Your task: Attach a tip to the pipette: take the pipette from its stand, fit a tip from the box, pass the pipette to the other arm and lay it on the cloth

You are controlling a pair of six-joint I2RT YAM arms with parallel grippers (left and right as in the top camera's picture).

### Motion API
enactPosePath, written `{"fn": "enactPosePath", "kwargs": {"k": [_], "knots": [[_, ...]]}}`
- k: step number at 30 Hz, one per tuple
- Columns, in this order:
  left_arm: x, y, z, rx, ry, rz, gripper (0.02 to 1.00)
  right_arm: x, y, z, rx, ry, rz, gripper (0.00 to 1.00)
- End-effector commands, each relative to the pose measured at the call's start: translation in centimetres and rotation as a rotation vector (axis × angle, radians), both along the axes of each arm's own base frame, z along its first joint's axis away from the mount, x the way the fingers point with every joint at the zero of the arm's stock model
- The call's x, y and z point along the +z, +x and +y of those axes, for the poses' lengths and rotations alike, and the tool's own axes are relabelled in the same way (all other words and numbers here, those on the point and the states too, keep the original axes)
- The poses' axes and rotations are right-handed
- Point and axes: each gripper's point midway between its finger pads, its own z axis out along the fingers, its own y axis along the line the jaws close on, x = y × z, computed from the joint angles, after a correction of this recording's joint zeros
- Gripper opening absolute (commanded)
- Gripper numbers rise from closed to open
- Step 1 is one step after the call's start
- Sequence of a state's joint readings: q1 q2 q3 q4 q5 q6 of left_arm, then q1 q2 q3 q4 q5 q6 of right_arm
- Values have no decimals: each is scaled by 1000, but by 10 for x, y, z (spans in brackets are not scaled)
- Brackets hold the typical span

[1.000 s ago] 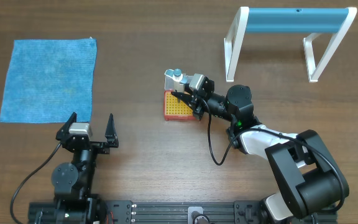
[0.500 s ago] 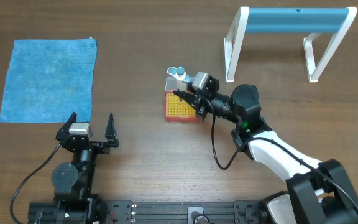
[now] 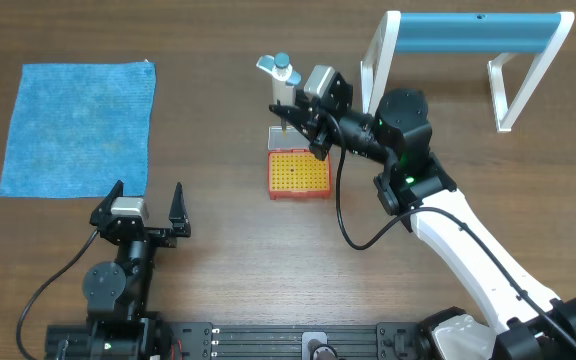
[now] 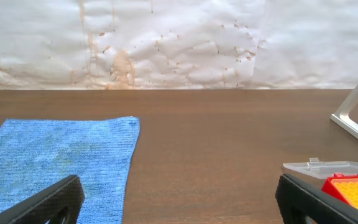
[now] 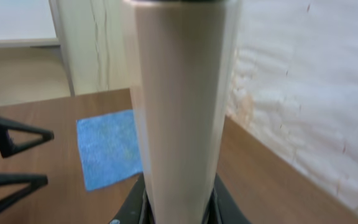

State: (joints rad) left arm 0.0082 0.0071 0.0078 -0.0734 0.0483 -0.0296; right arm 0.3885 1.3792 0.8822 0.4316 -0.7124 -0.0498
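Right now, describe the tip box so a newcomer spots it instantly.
Start at the white-and-blue stand at the far right of the table. Left of its nearest leg sits the tip box, close to the right gripper holding the pipette. It is the sole orange-red box, topped with a yellow grid of holes.

My right claw (image 3: 303, 125) is black, and the pipette (image 3: 280, 85) in it is off-white with a pale blue cap; my left claw (image 3: 148, 192) is black too, with a silver-grey block behind its fingers. The tip box (image 3: 299, 176) is orange-red with a yellow top dotted in fine rows, the cloth (image 3: 78, 128) is a mottled mid-blue, and the stand (image 3: 473, 32) has white legs under a teal-blue bar. The surface (image 3: 228, 260) is dark brown with streaked wood grain, and the wall (image 4: 179, 43) is white with rusty brown stains.
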Motion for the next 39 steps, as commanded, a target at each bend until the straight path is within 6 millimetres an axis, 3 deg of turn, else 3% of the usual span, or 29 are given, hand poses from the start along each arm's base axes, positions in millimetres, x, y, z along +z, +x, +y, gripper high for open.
{"fn": "enactPosePath", "kwargs": {"k": [1, 16, 18, 21, 26, 30, 33, 34, 36, 39], "knots": [[-2, 0, -1, -4, 9, 3, 998, 28, -6, 1, 12, 26, -48, 77], [-1, 0, -2, -12, 8, 2, 998, 25, -28, 12, 149, 27, -28, 77], [5, -5, -38, -208, -202, 9, 996, 22, -40, 16, 216, 45, 46, 77], [7, -18, -71, -398, -420, 77, 998, 15, -53, 18, 287, 44, 124, 82], [11, -32, -94, -557, -414, 92, 998, 14, -57, 22, 302, 50, 151, 77], [30, -34, -95, -576, -394, 36, 996, 14, -57, 22, 302, 51, 152, 75], [59, -32, -91, -571, -354, 15, 996, 14, -57, 22, 302, 51, 152, 77], [77, -29, -90, -586, -324, 16, 996, 14, -57, 22, 302, 51, 152, 77], [96, -18, -85, -580, -311, 47, 996, 14, -57, 22, 302, 51, 152, 77], [136, 20, -82, -685, -323, 140, 996, 14, -57, 22, 302, 51, 152, 77]]}}
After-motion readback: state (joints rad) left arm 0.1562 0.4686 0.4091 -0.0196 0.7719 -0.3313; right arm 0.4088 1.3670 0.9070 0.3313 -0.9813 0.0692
